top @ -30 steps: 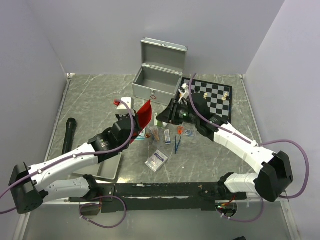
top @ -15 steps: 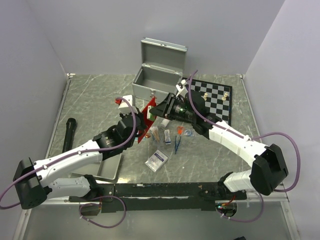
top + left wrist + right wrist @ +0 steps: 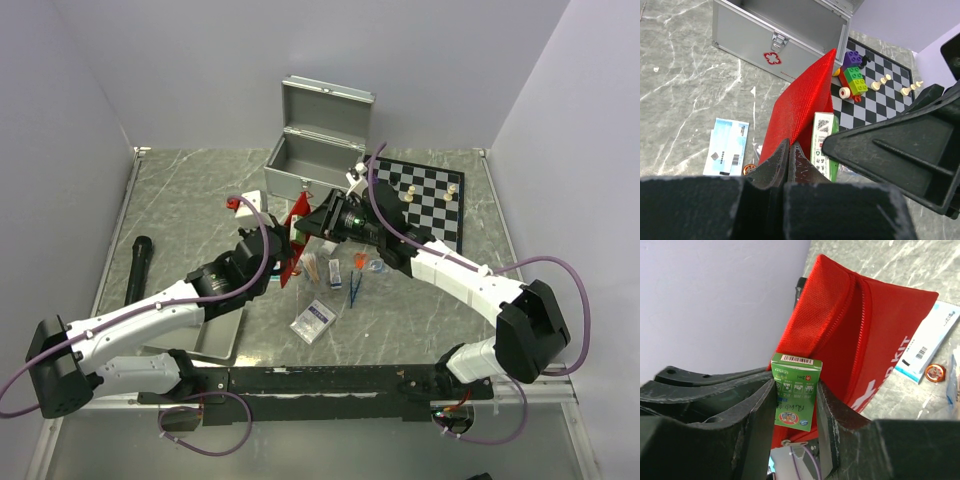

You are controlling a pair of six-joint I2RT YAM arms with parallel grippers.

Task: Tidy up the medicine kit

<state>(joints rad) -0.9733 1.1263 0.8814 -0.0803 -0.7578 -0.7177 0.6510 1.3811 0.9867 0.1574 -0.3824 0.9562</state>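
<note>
In front of the open case, a red pouch is pinched upright in the closed left fingers and a green box is clamped in the right fingers; filling the pouch seems in hand, so the box must be aligned with its mouth.

The left arm and right arm are showing white link shells joined by black joint housings. A purple cable is running along each arm from base to wrist. The gripper fingers are presenting matte black, finely textured surfaces.
</note>
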